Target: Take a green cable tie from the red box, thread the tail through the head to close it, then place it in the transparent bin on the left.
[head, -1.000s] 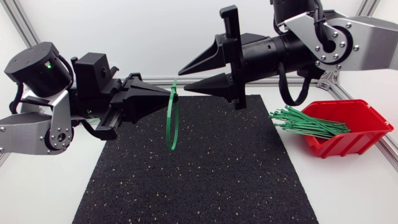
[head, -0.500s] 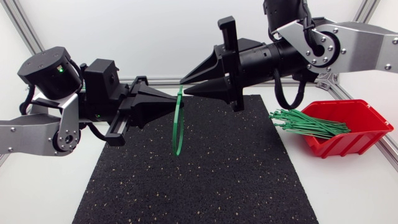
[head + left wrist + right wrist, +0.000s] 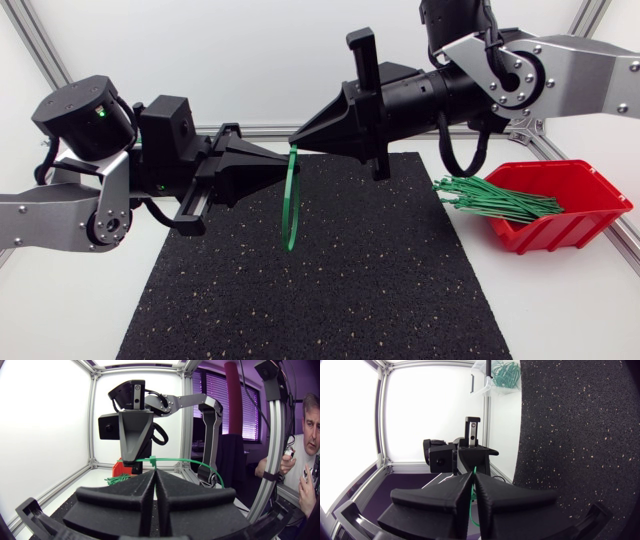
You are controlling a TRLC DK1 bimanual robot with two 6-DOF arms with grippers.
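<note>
Over the coarse speckled black mat point(image 3: 330, 280), red plastic box point(image 3: 590, 215) at 3 o'clock, the matte wedge-shaped left end effector point(image 3: 283, 163) and right end effector point(image 3: 297, 140) meet at 12 o'clock, both clamped on the thin looped green cable tie point(image 3: 290, 205).

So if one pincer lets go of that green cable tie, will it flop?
Probably springy, not floppy: the green cable tie hangs as a rounded loop under the left pincer and right pincer without sagging. Likely very light, being a thin strip. It might slip, since only the pincer tips pinch it.
</note>
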